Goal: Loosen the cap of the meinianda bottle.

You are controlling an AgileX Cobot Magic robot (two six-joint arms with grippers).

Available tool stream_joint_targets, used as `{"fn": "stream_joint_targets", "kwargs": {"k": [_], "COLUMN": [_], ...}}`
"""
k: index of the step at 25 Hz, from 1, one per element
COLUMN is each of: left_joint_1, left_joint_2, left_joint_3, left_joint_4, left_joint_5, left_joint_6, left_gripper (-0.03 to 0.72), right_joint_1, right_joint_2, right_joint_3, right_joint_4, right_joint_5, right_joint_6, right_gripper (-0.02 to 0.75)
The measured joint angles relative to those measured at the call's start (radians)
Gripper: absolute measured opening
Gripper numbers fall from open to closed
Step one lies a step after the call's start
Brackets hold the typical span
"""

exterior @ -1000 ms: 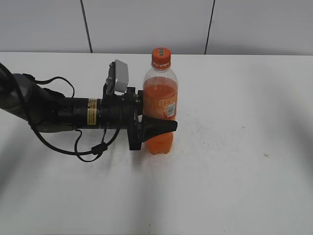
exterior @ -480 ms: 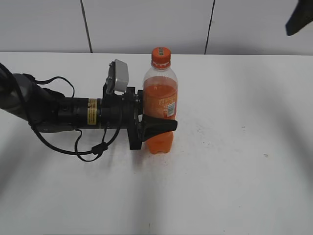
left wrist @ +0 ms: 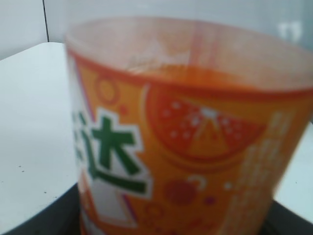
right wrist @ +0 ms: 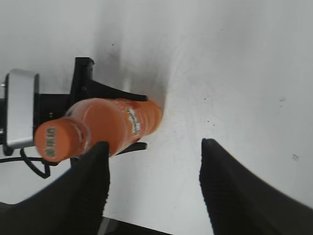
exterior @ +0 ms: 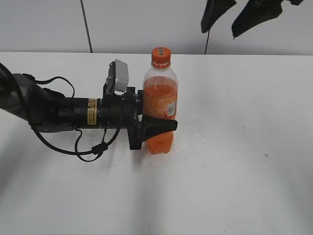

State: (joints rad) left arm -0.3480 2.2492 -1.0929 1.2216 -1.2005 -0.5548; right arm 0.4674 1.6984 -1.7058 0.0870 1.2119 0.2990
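The meinianda bottle (exterior: 160, 105) stands upright on the white table, full of orange drink, with its orange cap (exterior: 161, 56) on top. My left gripper (exterior: 157, 126) is shut on the bottle's lower body from the left. The label (left wrist: 171, 147) fills the left wrist view. My right gripper (exterior: 235, 17) is open and empty, high above the table, up and to the right of the cap. From above, the right wrist view shows the bottle (right wrist: 115, 122), the cap (right wrist: 55, 142) and the open jaws (right wrist: 154, 152).
The white table (exterior: 234, 161) spreads around the bottle. A grey tiled wall (exterior: 146, 24) stands behind it. The left arm and its cable (exterior: 73, 117) lie across the table's left part.
My right gripper has come in from the upper right and now hangs nearer the bottle's top. The bottle and left gripper have not moved.
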Motion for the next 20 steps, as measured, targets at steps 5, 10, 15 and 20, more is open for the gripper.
{"fn": "stream_joint_targets", "kwargs": {"k": [5,10,15,20], "left_joint_1": [0.000,0.000,0.000,0.000], "left_joint_2": [0.000,0.000,0.000,0.000], "left_joint_3": [0.000,0.000,0.000,0.000], "left_joint_4": [0.000,0.000,0.000,0.000], "left_joint_5": [0.000,0.000,0.000,0.000], "left_joint_6": [0.000,0.000,0.000,0.000], "left_gripper": [0.415,0.415,0.415,0.415], "right_joint_1": [0.076,0.128,0.168,0.195], "right_joint_2": [0.008,0.038,0.080,0.110], "right_joint_3": [-0.017,-0.018,-0.018,-0.018], "right_joint_4": [0.010,0.011,-0.015,-0.038], "right_joint_5": [-0.031,-0.075,-0.113,-0.148], "right_joint_6": [0.060,0.114,0.141,0.149], "right_gripper": [0.440,0.439,0.439,0.439]}}
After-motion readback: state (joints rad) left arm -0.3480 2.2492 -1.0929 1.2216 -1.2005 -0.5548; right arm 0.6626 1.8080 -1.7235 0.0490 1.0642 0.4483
